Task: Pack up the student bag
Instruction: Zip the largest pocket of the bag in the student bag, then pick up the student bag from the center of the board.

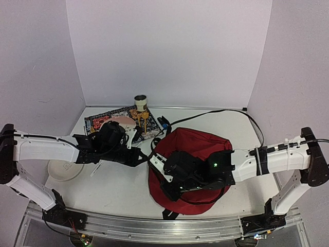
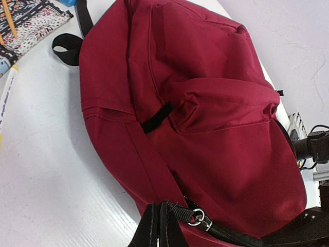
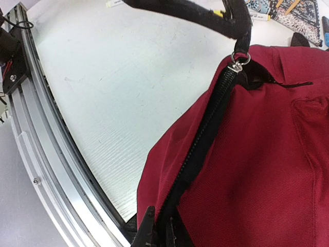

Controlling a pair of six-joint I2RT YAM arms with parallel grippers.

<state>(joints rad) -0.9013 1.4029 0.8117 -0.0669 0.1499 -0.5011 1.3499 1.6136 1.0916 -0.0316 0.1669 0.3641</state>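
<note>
L gripper (image 2: 163,226) pinched on zip pull (image 2: 200,220), R gripper (image 3: 157,231) clamped on student bag (image 3: 267,154) zip edge

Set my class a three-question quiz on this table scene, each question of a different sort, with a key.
1. True or false: the round white plate lies inside the dark-red fabric backpack.
2. What is the left gripper shut on? A the backpack's black zip pull by the silver slider; B a yellow pencil; C the plate.
3. On which side of the backpack, the robot's left or right, lies the patterned fabric pouch?
Key: 1 false, it lies on the white table; 2 A; 3 left.
</note>
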